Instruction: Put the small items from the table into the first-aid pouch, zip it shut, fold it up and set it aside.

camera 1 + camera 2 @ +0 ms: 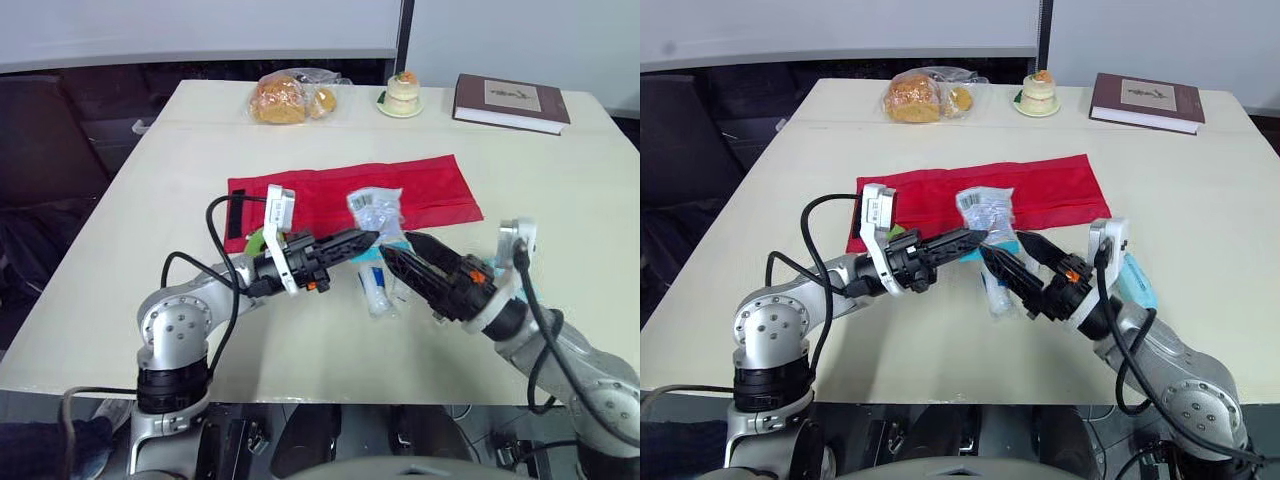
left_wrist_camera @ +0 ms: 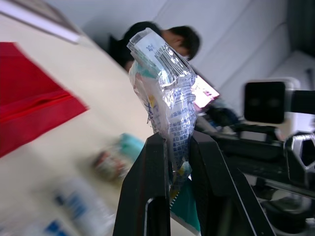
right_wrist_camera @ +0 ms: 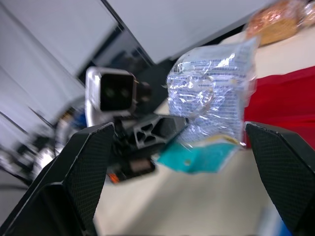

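Left gripper is pinching a clear crinkly plastic packet with blue print, fingers clamped tight on its lower edge. The packet is standing up off the beige table, over the near edge of the flat red fabric first-aid pouch. A teal piece is hanging at the packet's bottom by the fingers; cannot tell if it is part of the packet.

Right gripper is hovering just right of and nearer than the packet, its two fingers spread wide apart and holding nothing. Cannot tell if it is touching the packet.

The pouch is lying unfolded across the table's middle. Cannot tell if its zip is open or what is inside.

A small white tube with blue label is lying on the table near the pouch, below the grippers. A light-blue item is lying beside the right arm.

At the far edge, a clear plastic bag is holding bread rolls, a small plate is carrying a little cake, and a dark red hardcover book is lying flat far right.
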`<state>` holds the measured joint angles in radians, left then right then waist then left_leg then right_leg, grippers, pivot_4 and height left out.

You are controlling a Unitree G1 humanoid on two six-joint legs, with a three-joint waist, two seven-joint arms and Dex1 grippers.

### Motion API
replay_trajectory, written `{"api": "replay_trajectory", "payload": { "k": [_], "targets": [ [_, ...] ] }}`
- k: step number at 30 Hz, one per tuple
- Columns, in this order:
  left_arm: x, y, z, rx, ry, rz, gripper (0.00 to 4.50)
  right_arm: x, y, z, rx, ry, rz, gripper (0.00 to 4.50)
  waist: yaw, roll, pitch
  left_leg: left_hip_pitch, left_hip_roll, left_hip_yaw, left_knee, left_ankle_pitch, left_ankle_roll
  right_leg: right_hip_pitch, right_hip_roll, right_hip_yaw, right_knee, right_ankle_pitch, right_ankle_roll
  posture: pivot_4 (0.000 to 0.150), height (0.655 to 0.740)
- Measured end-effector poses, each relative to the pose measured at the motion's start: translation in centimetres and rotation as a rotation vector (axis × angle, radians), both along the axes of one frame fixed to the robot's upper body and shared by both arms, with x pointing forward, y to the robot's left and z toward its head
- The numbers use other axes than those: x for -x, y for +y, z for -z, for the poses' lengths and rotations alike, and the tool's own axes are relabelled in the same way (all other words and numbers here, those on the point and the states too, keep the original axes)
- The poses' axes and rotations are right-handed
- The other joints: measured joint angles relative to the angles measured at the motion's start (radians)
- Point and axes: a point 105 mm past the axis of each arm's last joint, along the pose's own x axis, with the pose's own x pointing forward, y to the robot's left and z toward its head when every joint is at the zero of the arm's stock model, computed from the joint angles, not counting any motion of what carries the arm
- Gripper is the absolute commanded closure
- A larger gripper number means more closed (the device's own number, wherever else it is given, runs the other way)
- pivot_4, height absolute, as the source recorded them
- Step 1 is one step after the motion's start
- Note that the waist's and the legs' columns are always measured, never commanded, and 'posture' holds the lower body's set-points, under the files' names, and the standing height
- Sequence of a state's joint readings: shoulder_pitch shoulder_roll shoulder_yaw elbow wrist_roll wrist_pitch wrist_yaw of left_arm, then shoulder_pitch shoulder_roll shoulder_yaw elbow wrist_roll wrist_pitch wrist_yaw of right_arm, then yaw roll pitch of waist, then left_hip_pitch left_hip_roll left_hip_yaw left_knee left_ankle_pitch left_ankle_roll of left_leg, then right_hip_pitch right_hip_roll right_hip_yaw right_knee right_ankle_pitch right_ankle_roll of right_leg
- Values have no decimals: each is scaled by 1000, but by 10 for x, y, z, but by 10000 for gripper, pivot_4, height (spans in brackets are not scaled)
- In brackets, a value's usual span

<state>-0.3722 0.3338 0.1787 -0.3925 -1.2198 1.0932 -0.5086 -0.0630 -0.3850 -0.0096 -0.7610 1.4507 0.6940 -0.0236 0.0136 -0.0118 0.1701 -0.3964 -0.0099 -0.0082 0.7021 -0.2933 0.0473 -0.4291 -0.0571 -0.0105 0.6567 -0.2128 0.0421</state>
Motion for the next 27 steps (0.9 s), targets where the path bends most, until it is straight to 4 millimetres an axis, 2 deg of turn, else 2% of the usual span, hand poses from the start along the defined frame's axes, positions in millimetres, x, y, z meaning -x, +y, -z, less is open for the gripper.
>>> {"api": "replay_trajectory", "payload": {
  "k": [3, 9, 12, 15, 16, 19, 20, 26, 27],
  "targets": [
    [7, -10, 0, 22, 16, 79, 43824, 0, -1, -4, -93, 83, -28, 0, -2, 0, 0, 0, 0, 1, 0, 0, 0, 0, 2, 0, 0, 0, 0, 1500, 7289],
    [7, -10, 0, 64, 43, 110, 43824, 1, -3, -5, -101, 103, -48, 0, -3, 0, 0, 0, 1, 1, 0, 0, 0, 0, 3, 0, 0, 0, 0, 1500, 7289],
    [8, -12, 1, 68, 50, 125, 43824, 2, -4, -7, -125, 104, -48, 9210, -3, 0, 0, 0, 1, 1, 0, 0, 0, 0, 3, 0, 0, 0, 0, 1500, 7289],
    [10, -12, -1, 84, 40, 143, 43824, 1, -7, -7, -135, 109, -34, 22539, -2, 0, 0, 0, 1, 1, 0, 0, 0, 0, 3, 0, 0, 0, 0, 1500, 7289],
    [10, -12, -2, 90, 36, 147, 43824, 0, -8, -7, -135, 112, -28, 28852, -2, 0, 0, 0, 1, 1, 0, 0, 0, 0, 3, 0, 0, 0, 0, 1500, 7289],
    [11, -12, -3, 101, 27, 152, 43824, -1, -10, -7, -140, 111, -16, 41039, -2, 0, 0, 0, 1, 1, 0, 0, 0, 0, 3, 0, 0, 0, 0, 1500, 7289],
    [10, -12, -3, 101, 28, 147, 43824, -1, -10, -7, -142, 110, -16, 43702, -2, 0, 0, 0, 1, 1, 0, 0, 0, 0, 3, 0, 0, 0, 0, 1500, 7289],
    [11, -13, 3, 101, 50, 134, 43824, -1, -10, -4, -128, 120, -11, 44656, -2, 0, 0, 0, 1, 1, 0, 0, 0, 0, 3, 0, 0, 0, 0, 1500, 7289],
    [10, -13, 3, 99, 51, 131, 38916, -1, -10, -4, -126, 119, -9, 44656, -2, 0, 0, 0, 1, 1, 0, 0, 0, 0, 3, 0, 0, 0, 0, 1500, 7289]
  ]
}}
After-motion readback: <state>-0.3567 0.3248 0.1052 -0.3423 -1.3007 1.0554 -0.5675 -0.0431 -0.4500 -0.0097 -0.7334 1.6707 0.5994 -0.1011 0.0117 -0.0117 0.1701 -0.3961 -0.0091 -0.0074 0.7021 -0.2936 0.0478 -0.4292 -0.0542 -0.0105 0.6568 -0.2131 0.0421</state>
